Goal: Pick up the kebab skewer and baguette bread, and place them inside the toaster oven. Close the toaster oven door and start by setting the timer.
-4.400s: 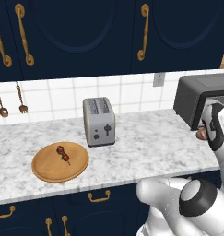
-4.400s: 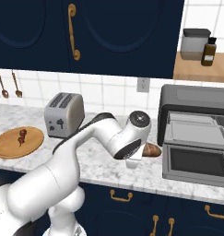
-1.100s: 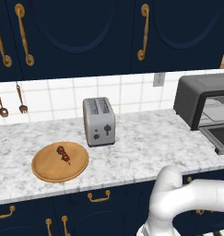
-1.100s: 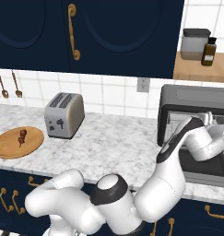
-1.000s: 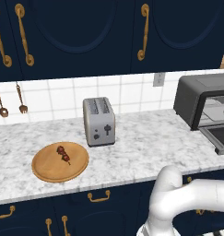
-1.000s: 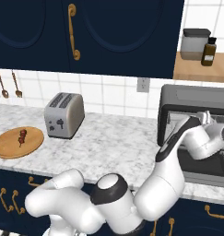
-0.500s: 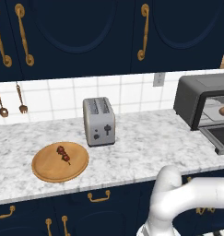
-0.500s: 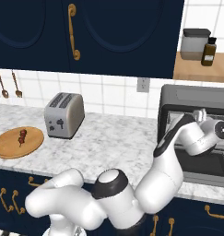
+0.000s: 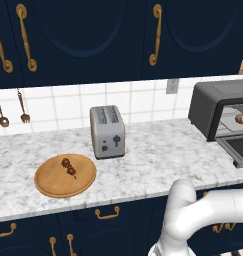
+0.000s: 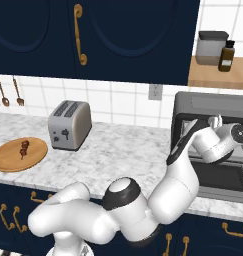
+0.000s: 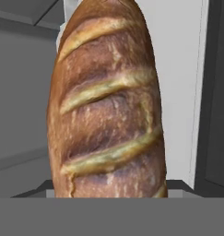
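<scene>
Right up against the hand camera, the baguette bread (image 11: pixel 106 99) stood lengthwise, slashed golden crust facing the lens, grey oven walls behind it on both sides. The hand's fingers were hidden behind the loaf, so whether it gripped the bread or stood loose around it could not be told.

From the base, the white arm rose at the front edge of the tabletop (image 9: pixel 158 155) and bent over to the right end, its wrist up at the mouth of the toaster oven (image 10: pixel 213 107). The toaster oven door (image 10: pixel 220 180) hung open, dropped forward and flat over the marble. In the left base view, one brown end of the loaf peeked out at the oven opening.

Back toward the left end of the tabletop, near the front edge, lay the round wooden plate (image 9: pixel 53 182), and the kebab skewer (image 9: pixel 69 167) lay on it, well apart from the oven. Behind the plate, mid-tabletop, stood the silver toaster (image 9: pixel 108 131), between plate and oven but off the arm's line.

Farther back, utensils (image 9: pixel 24 107) hung on the tiled wall at the left, a wall outlet (image 9: pixel 172 86) sat on the backsplash, and navy cabinets (image 9: pixel 93 40) ran overhead. On a wooden shelf at the far right stood a grey canister (image 10: pixel 211 47) with a dark bottle (image 10: pixel 226 56) just beside it.
</scene>
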Controlling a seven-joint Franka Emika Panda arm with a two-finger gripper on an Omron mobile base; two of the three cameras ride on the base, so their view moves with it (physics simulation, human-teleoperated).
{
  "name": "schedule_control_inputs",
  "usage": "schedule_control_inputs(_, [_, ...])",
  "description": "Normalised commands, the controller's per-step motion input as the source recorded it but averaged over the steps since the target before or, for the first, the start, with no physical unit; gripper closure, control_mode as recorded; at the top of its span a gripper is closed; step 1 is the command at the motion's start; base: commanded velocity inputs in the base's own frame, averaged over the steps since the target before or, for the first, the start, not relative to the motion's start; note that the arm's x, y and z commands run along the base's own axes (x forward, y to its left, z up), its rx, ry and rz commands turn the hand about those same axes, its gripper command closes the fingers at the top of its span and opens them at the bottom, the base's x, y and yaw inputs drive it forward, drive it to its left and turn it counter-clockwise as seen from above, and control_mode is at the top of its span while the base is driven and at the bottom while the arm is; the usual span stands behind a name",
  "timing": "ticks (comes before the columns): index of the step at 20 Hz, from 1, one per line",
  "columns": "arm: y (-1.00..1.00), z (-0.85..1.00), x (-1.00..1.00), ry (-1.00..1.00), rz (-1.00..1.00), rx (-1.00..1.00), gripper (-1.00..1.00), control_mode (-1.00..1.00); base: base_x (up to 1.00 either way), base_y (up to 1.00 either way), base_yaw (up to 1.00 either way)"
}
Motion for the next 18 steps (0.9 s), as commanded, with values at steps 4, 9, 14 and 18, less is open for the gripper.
schedule_control_inputs(4, [0.05,0.00,0.22,0.01,0.00,0.00,1.00,-1.00,0.00,0.00,0.00])
schedule_control_inputs(9, [-0.03,-0.08,0.25,0.03,0.00,0.00,1.00,-1.00,0.00,0.00,0.00])
schedule_control_inputs(14, [-0.10,-0.17,0.28,0.01,0.00,0.00,1.00,-1.00,0.00,0.00,0.00])
schedule_control_inputs(18, [0.00,-0.01,0.22,0.03,0.00,0.00,1.00,-1.00,0.00,0.00,0.00])
